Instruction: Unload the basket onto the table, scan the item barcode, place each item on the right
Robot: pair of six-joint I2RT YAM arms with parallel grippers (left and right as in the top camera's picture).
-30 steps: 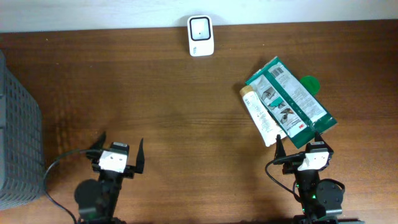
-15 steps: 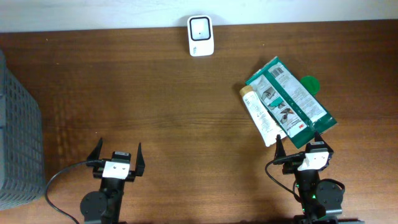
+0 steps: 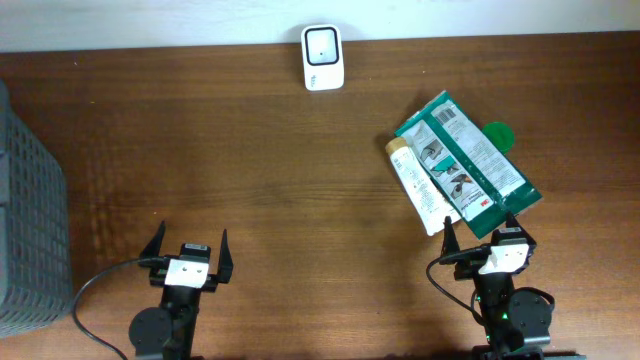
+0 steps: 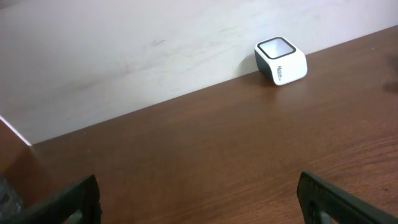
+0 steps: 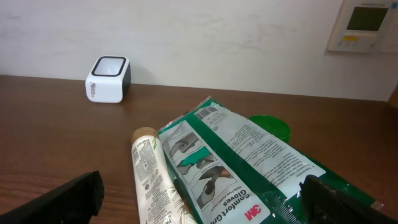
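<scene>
A small white barcode scanner with a dark window stands at the table's far edge; it also shows in the left wrist view and the right wrist view. A green glove packet lies at the right, partly over a white tube. My right gripper stands open just in front of the packet and the tube, holding nothing. At the front left, far from both items, my left gripper is open over bare wood.
A grey mesh basket stands at the left edge. A round green lid peeks out behind the packet. The wall runs behind the table, with a white control panel on it at the right.
The left gripper turned from a slant to straight and drew back a little toward the front edge, then stayed still. The right gripper and the items have not moved.
</scene>
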